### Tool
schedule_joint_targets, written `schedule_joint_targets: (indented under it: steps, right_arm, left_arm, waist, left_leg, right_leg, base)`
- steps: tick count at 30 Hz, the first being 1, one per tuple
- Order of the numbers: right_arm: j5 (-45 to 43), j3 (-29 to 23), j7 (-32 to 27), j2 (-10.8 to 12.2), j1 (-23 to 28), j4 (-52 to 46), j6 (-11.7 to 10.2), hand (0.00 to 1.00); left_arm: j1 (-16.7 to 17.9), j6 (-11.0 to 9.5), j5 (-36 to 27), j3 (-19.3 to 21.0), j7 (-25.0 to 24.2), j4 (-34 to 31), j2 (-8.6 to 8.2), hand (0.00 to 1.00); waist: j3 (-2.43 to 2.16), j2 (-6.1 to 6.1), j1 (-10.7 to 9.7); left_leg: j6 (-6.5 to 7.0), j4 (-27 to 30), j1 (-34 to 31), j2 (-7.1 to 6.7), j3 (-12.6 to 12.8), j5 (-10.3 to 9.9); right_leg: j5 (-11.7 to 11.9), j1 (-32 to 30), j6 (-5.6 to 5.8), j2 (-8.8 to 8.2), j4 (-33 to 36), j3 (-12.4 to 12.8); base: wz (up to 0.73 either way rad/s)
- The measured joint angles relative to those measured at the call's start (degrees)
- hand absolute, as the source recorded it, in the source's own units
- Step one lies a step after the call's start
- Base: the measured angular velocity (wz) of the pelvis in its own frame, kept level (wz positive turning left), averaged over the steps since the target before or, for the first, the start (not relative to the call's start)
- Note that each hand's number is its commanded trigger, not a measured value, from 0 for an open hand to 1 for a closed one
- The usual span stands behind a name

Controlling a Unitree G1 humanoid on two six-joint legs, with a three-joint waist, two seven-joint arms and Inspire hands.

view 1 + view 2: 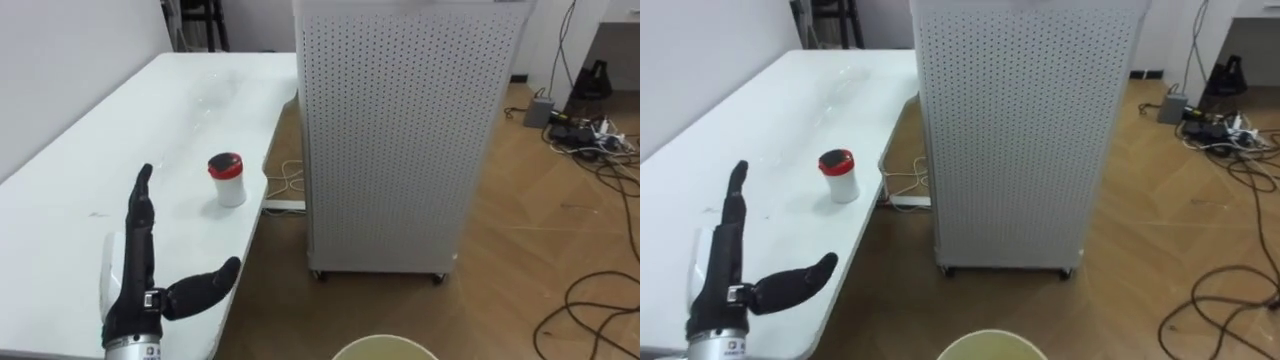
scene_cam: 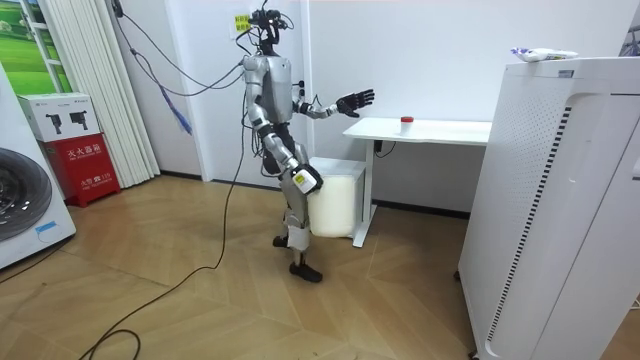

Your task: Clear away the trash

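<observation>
Left hand (image 1: pixel 135 292) hovers over the white surface (image 1: pixel 190 110) near its front edge, fingers straight, thumb spread, holding nothing. Red-lidded jar (image 1: pixel 227 180) stands upright by the right edge, apart from the hand.

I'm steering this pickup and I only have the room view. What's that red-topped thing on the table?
Observer: A small white jar with a red lid, standing upright near the table edge.
Operator: Is it being held?
Observer: No. The left robot hand is open, fingers straight and thumb spread. The jar sits apart from it, ahead and to its right.
Operator: Any hazards I can't see?
Observer: Loose cables trail to the right of the perforated cabinet.
</observation>
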Motion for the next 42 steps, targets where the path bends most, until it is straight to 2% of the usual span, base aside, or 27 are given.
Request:
schedule_joint_targets:
  steps: [1,2,3,4,5,6,7,8,9,10,11,12,13,14,16,17,18,19,20,21,22,23,24,25,29,34,42]
  right_arm:
    - [-0.13,0.31,0.32,-0.13,-0.06,-0.39,0.01,1.0]
    - [-0.12,0.43,0.34,0.02,-0.06,-0.56,-0.02,1.0]
    - [-0.13,0.52,0.63,0.19,-0.06,-0.81,-0.03,1.0]
    - [-0.11,0.63,1.22,-0.22,-0.03,-0.79,-0.03,1.0]
    - [-0.02,0.96,1.47,-0.55,0.0,-0.78,-0.04,1.0]
    - [0.11,1.76,1.53,-1.0,-0.02,-0.85,-0.11,1.0]
    - [0.01,2.49,1.49,-1.07,0.12,-0.84,-0.12,1.0]
    - [-0.05,2.59,1.48,-1.08,0.17,-0.85,-0.13,1.0]
    - [-0.05,2.59,1.35,-1.29,0.14,-0.84,-0.34,1.0]
    - [-0.01,2.58,1.06,-1.73,-0.06,-0.83,-0.77,1.0]
    - [-0.02,2.53,0.72,-1.78,-0.21,-0.83,-0.82,1.0]
    - [-0.02,2.51,-0.03,-1.78,-0.22,-0.83,-0.9,1.0]
    - [-0.01,2.57,-0.94,-1.78,-0.16,-0.59,-0.9,1.0]
    - [-0.01,2.56,-1.28,-1.78,-0.15,-0.42,-0.9,1.0]
    - [0.02,2.49,-1.95,-1.92,-0.16,-0.12,-0.94,1.0]
    - [-0.01,2.5,-1.97,-1.93,-0.17,-0.08,-0.94,1.0]
    - [-0.3,2.54,-1.94,-1.67,-0.13,0.31,-0.9,1.0]
    - [-0.43,2.47,-1.65,-1.68,-0.02,0.24,-0.9,1.0]
    - [-0.43,2.29,-1.56,-1.81,0.02,0.22,-0.93,1.0]
    - [-0.43,1.48,-1.23,-1.9,0.07,0.21,-1.0,1.0]
    - [-0.43,1.26,-1.0,-1.85,0.05,0.06,-1.13,1.0]
    - [-0.58,1.28,-0.93,-1.86,-0.16,-0.44,-1.13,1.0]
    - [-0.95,1.51,-0.97,-2.03,-0.74,-2.5,-1.16,1.0]
    - [-0.95,1.39,-1.21,-1.91,0.19,-4.02,-1.43,1.0]
    - [-0.68,1.09,-1.1,-1.88,0.61,-3.83,-1.14,1.0]
    - [-1.31,0.28,-0.84,-1.78,0.25,-4.12,-1.14,1.0]
    - [-1.4,0.36,-0.05,-1.74,0.39,-5.82,-1.12,1.0]
  left_arm:
    - [0.01,0.02,-0.19,0.41,-0.05,-0.06,0.1,0.0]
    - [0.01,0.04,-0.2,0.65,-0.16,-0.21,0.25,0.0]
    - [-0.06,0.06,-0.22,0.99,-0.38,-0.37,0.37,0.0]
    - [0.36,0.23,-0.43,0.97,-0.57,-0.35,0.2,0.0]
    - [0.73,0.26,-0.67,0.96,-0.72,-0.35,0.11,0.0]
    - [1.27,0.33,-1.69,1.03,-1.24,-0.33,0.09,0.0]
    - [1.69,0.44,-2.64,1.04,-1.3,-0.34,0.01,0.0]
    - [1.78,0.43,-2.77,1.04,-1.29,-0.35,-0.04,0.0]
    - [1.6,0.43,-3.09,0.68,-1.39,-0.37,-0.04,0.0]
    - [1.42,0.43,-3.11,0.34,-1.44,-0.47,-0.06,0.0]
    - [1.46,0.44,-3.05,0.34,-1.44,-0.43,-0.08,0.0]
    - [1.69,0.53,-2.94,0.35,-1.44,-0.33,-0.17,0.0]
    - [1.77,0.56,-2.94,0.35,-1.37,-0.31,-0.24,0.0]
    - [1.93,0.56,-3.06,0.35,-1.24,-0.31,-0.23,0.0]
    - [2.51,0.57,-3.35,0.36,-0.99,-0.32,-0.25,0.0]
    - [2.45,0.55,-3.04,0.38,-0.95,-0.34,-0.24,0.0]
    - [2.57,0.54,-2.05,0.52,-0.42,-0.31,-0.15,0.0]
    - [2.74,0.56,-1.7,0.69,-0.15,-0.31,-0.13,0.0]
    - [2.72,0.56,-1.59,0.65,-0.15,-0.31,-0.16,0.0]
    - [2.68,0.57,-1.19,0.59,-0.17,-0.31,-0.18,0.0]
    - [2.74,0.67,-1.19,0.77,-0.16,-0.29,-0.24,0.0]
    - [2.78,0.71,-1.24,1.24,-0.11,-0.29,-0.31,0.0]
    - [2.65,0.97,-1.41,2.8,-0.09,-0.05,-0.51,0.0]
    - [2.25,1.55,-1.38,2.91,-0.6,-0.04,-0.34,0.0]
    - [1.89,1.46,-1.36,2.85,-1.07,-0.46,-0.32,0.0]
    - [1.95,2.26,-1.26,2.98,-1.02,-0.44,-0.32,0.0]
    - [1.97,2.3,-1.27,4.54,-0.93,-0.54,-0.32,0.0]
  waist:
    - [-0.1,0.48,0.66]
    - [-0.14,0.55,0.83]
    - [0.02,0.28,0.85]
    - [0.16,0.26,1.28]
    - [0.17,0.37,1.67]
    - [0.36,0.45,2.01]
    - [0.43,0.05,1.69]
    - [0.42,-0.37,1.62]
    - [0.54,-1.25,1.09]
    - [0.6,-1.55,0.99]
    - [0.82,-1.84,1.01]
    - [0.91,-2.08,1.29]
    - [1.19,-2.49,1.78]
    - [1.26,-2.61,1.78]
    - [1.07,-2.73,1.83]
    - [1.07,-2.73,1.87]
    - [0.67,-3.36,2.11]
    - [0.29,-4.04,1.96]
    - [0.21,-4.17,1.78]
    - [0.12,-4.1,1.91]
    - [0.26,-3.69,2.82]
    - [0.34,-3.46,3.58]
    - [0.3,-2.75,3.62]
    - [0.04,-2.17,2.48]
    - [-0.04,-2.43,1.83]
    - [0.17,-3.33,3.33]
    - [0.16,-3.12,4.35]
  left_leg:
    - [-1.01,1.19,0.43,1.64,0.2,-1.22]
    - [-1.61,2.6,0.38,2.1,0.21,-1.64]
    - [-2.1,8.23,-1.31,3.65,0.72,-1.61]
    - [-3.01,16.91,-4.08,5.34,0.9,-0.29]
    - [-3.23,21.69,-5.49,6.13,0.68,1.22]
    - [-3.37,29.81,-8.35,7.82,0.52,6.15]
    - [-3.11,35.35,-10.26,8.67,0.12,12.43]
    - [-3.03,37.07,-11.05,8.82,0.03,15.57]
    - [-2.74,38.89,-12.85,8.53,-0.52,16.4]
    - [-1.79,38.05,-15.3,8.35,-0.34,14.58]
    - [-1.91,36.56,-16.4,8.22,0.21,13.06]
    - [-2.36,31.95,-18.41,7.14,0.62,10.45]
    - [-3.2,25.29,-19.79,5.98,0.64,9.54]
    - [-3.35,21.56,-20.12,5.35,0.57,9.54]
    - [-3.6,5.72,-19.2,3.36,0.52,11.34]
    - [-2.98,2.86,-18.97,2.98,0.59,13.19]
    - [-2.21,1.32,-17.95,1.82,0.56,15.69]
    - [-1.76,-0.19,-16.15,0.45,0.52,15.99]
    - [-1.67,-1.1,-15.34,-0.04,0.43,16.04]
    - [-1.6,-2.86,-13.81,-0.67,-1.59,16.09]
    - [-2.1,-4.62,-12.22,-0.9,-6.37,16.38]
    - [-2.41,-5.08,-11.97,-0.96,-8.43,16.54]
    - [-3.4,-4.71,-12.99,-0.83,-9.77,16.23]
    - [-3.96,-5.22,-13.4,-0.98,-8.64,16.2]
    - [-3.68,-8.08,-10.49,-1.14,-5.75,16.37]
    - [-3.52,-9.77,-9.67,-1.88,-5.82,16.28]
    - [-3.17,-9.51,-10.01,-2.47,-5.93,16.33]
  right_leg:
    - [-1.6,0.22,-0.87,1.21,1.19,-0.78]
    - [-2.39,0.31,-1.25,1.74,1.69,-0.98]
    - [-4.07,0.59,-2.0,2.45,2.85,-1.0]
    - [-5.92,1.08,-2.5,3.37,4.3,-0.94]
    - [-6.64,1.79,-2.71,3.86,4.98,-0.82]
    - [-8.01,3.76,-4.13,4.7,6.02,-0.81]
    - [-9.56,5.84,-4.62,5.05,6.22,-0.91]
    - [-10.33,6.78,-4.8,5.06,6.16,-0.82]
    - [-11.24,8.07,-4.99,4.87,5.88,-0.57]
    - [-11.73,8.53,-5.19,4.71,5.45,-0.33]
    - [-11.85,8.89,-5.25,4.69,5.0,-0.15]
    - [-11.84,9.73,-5.24,4.53,3.46,0.14]
    - [-11.8,10.69,-5.2,4.51,1.72,0.57]
    - [-11.78,11.26,-5.17,4.48,1.02,0.63]
    - [-12.09,13.64,-4.54,4.55,-1.36,0.79]
    - [-12.24,14.22,-4.29,4.58,-1.39,0.78]
    - [-12.73,14.88,-3.48,3.87,-1.41,0.85]
    - [-13.01,15.38,-2.57,2.6,-1.48,0.38]
    - [-12.97,15.46,-2.11,2.2,-1.38,0.15]
    - [-12.6,15.24,-0.55,1.49,-0.31,-0.92]
    - [-12.98,13.94,1.53,1.19,0.82,-0.79]
    - [-13.14,13.0,1.79,0.97,-0.89,-0.32]
    - [-9.66,11.68,-1.33,0.38,-3.8,-1.0]
    - [-8.67,12.34,-1.13,0.63,-4.76,-2.51]
    - [-8.7,15.7,-1.08,0.76,-8.18,-4.36]
    - [-8.5,17.31,-0.68,0.6,-10.48,-6.4]
    - [-8.59,18.17,-0.21,0.24,-11.41,-8.01]
  base:
    - [-0.12]
    - [-0.04]
    - [0.0]
    - [-0.11]
    - [-0.37]
    - [-0.33]
    - [-0.2]
    - [0.07]
    - [0.12]
    - [0.07]
    - [-0.06]
    - [-0.17]
    - [-0.17]
    - [-0.12]
    - [-0.09]
    - [-0.21]
    - [-0.1]
    - [-0.05]
    - [0.0]
    - [-0.31]
    - [-0.59]
    - [-0.86]
    - [-0.38]
    - [-0.09]
    - [0.36]
    - [0.18]
    - [0.1]
